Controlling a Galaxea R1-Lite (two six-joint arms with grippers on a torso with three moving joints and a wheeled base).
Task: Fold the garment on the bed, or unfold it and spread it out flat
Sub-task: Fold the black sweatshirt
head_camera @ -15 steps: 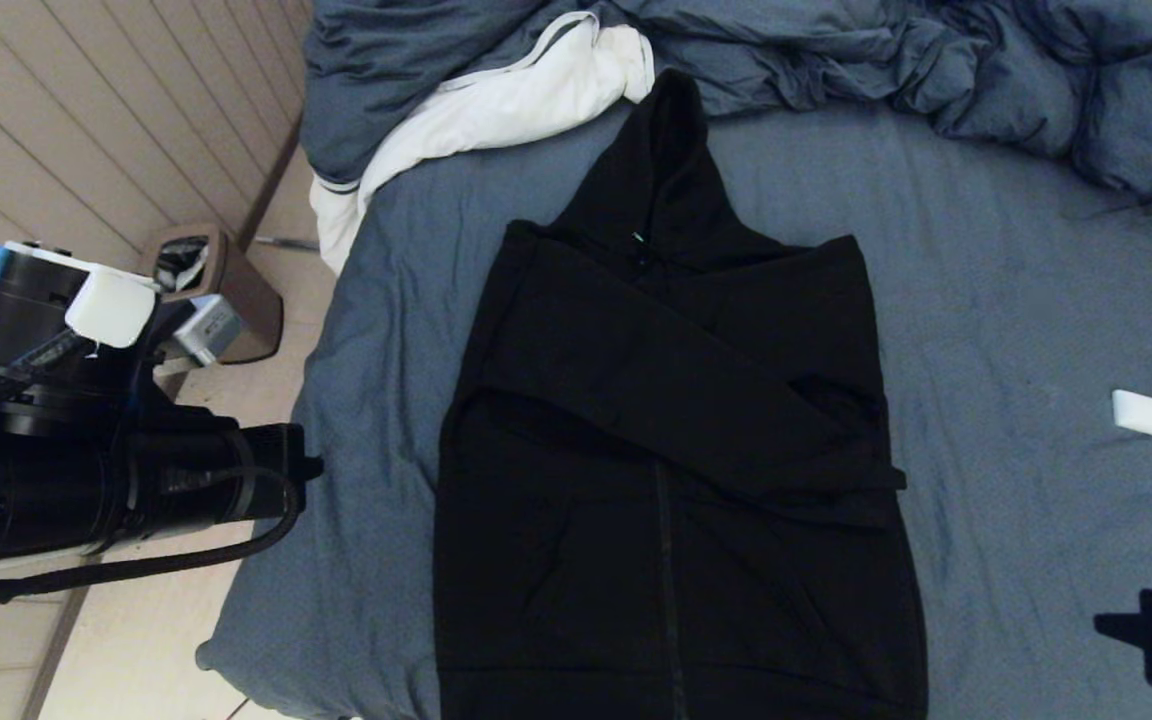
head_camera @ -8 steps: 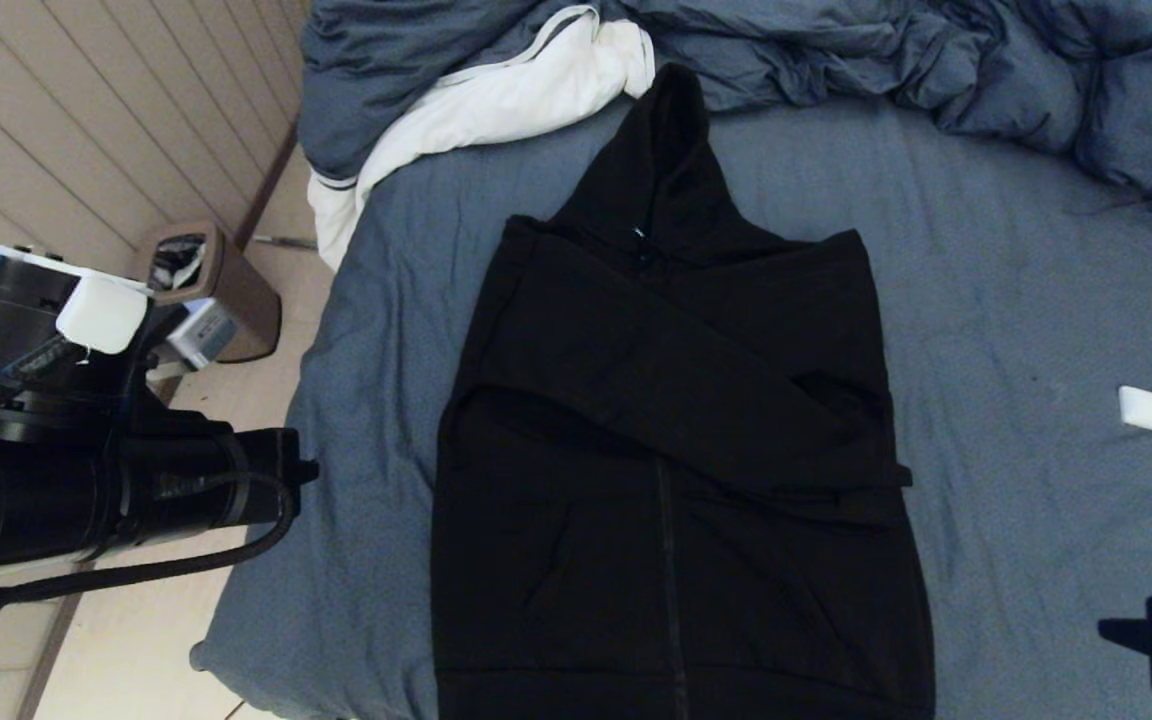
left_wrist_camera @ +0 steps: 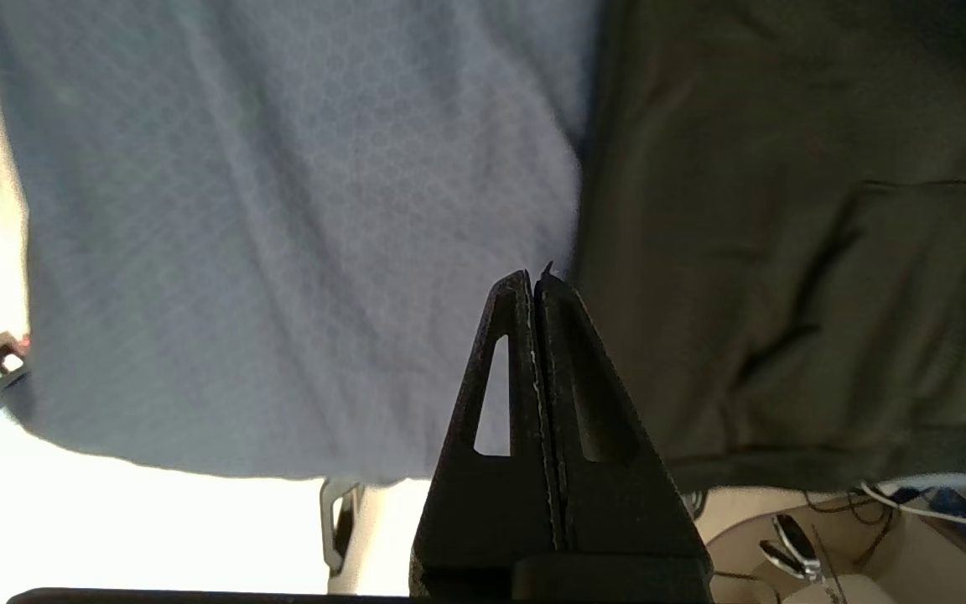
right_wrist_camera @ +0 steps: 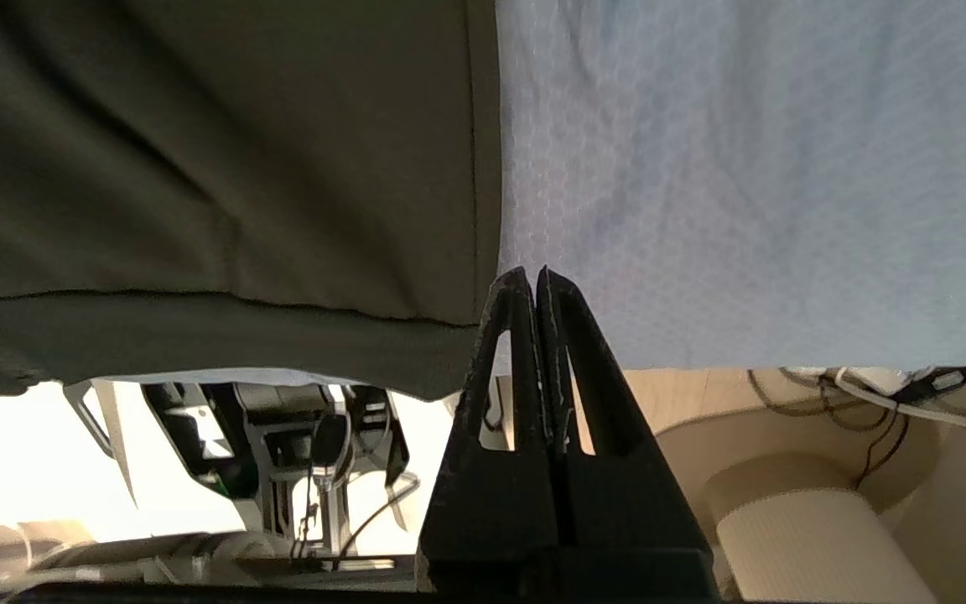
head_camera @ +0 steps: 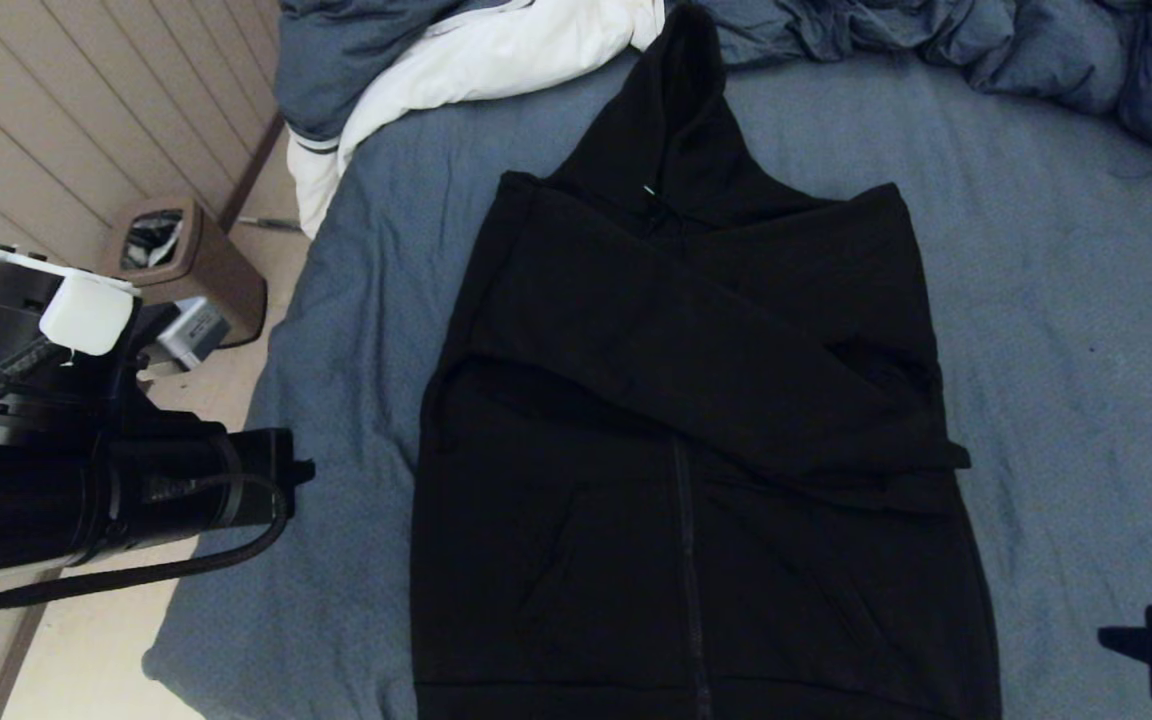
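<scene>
At the near edge of the bed (head_camera: 336,420), the garment (head_camera: 686,450) lies face up with its ribbed hem toward the robot and its long axis running straight away to the hood at the far end, both sleeves crossed over the chest. The left gripper (left_wrist_camera: 537,281) hangs over bare sheet just beside the hem's left corner; the right gripper (right_wrist_camera: 531,277) hangs likewise beside the right corner; both sets of jaws are clenched on nothing. The right arm is nearer its own corner than the left arm is. The hem itself is cut off in the head view, the zipper is barely traceable, and the duvet (head_camera: 936,40) crowds the hood's tip.
</scene>
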